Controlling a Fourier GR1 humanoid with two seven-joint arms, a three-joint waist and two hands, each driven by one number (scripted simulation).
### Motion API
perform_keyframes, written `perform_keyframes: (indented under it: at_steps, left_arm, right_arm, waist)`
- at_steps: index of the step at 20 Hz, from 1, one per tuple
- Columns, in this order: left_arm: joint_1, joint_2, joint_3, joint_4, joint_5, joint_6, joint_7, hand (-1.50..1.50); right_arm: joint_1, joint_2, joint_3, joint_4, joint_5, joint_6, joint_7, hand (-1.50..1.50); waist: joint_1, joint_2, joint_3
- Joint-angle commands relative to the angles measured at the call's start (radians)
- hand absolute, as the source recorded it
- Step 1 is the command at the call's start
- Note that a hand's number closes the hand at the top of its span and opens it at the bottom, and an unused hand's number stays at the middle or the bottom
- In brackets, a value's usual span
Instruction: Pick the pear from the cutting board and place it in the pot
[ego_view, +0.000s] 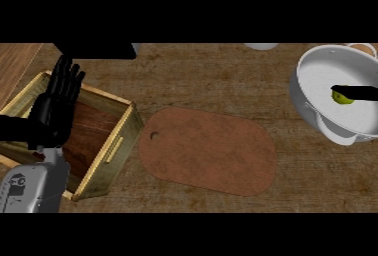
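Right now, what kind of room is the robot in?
Probably a kitchen. On the wooden counter lie a brown cutting board and a white pot, where a pear lies under the right hand. The left hand rests over a wooden crate.

left robot hand (60, 95): fingers straight, upright | right robot hand (359, 93): fingers only, state unclear

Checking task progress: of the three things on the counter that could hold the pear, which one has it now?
The white pot at the right has the pear, with the right hand on it. The cutting board is bare, and the wooden crate shows no fruit.
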Motion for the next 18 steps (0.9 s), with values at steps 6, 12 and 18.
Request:
perform_keyframes:
  at_steps: [6,12,18]
  left_arm:
    - [0.010,-0.043,-0.036,-0.054,-0.036,0.057,0.042,0.00]
    - [0.010,-0.015,-0.012,-0.011,-0.026,0.015,0.001,0.00]
    - [0.033,-0.008,-0.007,-0.020,-0.014,-0.006,0.002,0.00]
  right_arm:
    - [0.047,-0.056,-0.202,-0.001,-0.227,0.088,-0.112,-1.50]
    - [0.086,-0.126,-0.284,0.039,-0.321,0.152,-0.223,-1.50]
    - [0.203,-0.259,-0.364,0.088,-0.403,0.303,-0.312,-1.50]
  waist:
    - [-0.012,-0.004,0.000]
    - [-0.007,-0.001,0.000]
    - [-0.010,0.000,0.001]
